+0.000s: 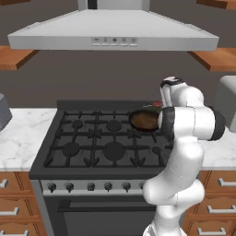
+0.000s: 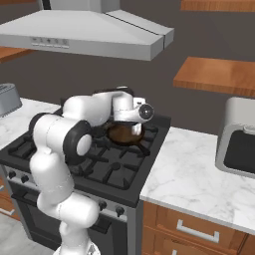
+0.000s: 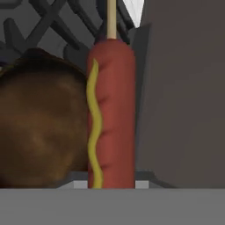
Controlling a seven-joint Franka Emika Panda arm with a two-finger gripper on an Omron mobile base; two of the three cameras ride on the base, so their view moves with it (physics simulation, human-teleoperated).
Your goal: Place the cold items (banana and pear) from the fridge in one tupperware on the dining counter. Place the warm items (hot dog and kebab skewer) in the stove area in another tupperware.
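Kitchen wall run: black gas stove [image 1: 101, 138] with iron grates set in white marble counter [image 2: 199, 174], grey steel range hood [image 1: 113, 34] above, round brown pan [image 1: 144, 120] on the far right burner. Red sausage hot dog [image 3: 112, 114] with wavy yellow mustard line and pale wooden stick, beside the pan. Gripper closed on the hot dog, fingertips hidden.

Even, soft rendered light with little shadow

The stove [image 1: 106, 138] and marble surface [image 2: 199, 174] are lit evenly from above, and no hard shadows or glare are cast. The wall behind is kept dim. In the hand view the hot dog [image 3: 112, 114] is rendered soft and slightly blurred, and no coarse pixelation is seen throughout.
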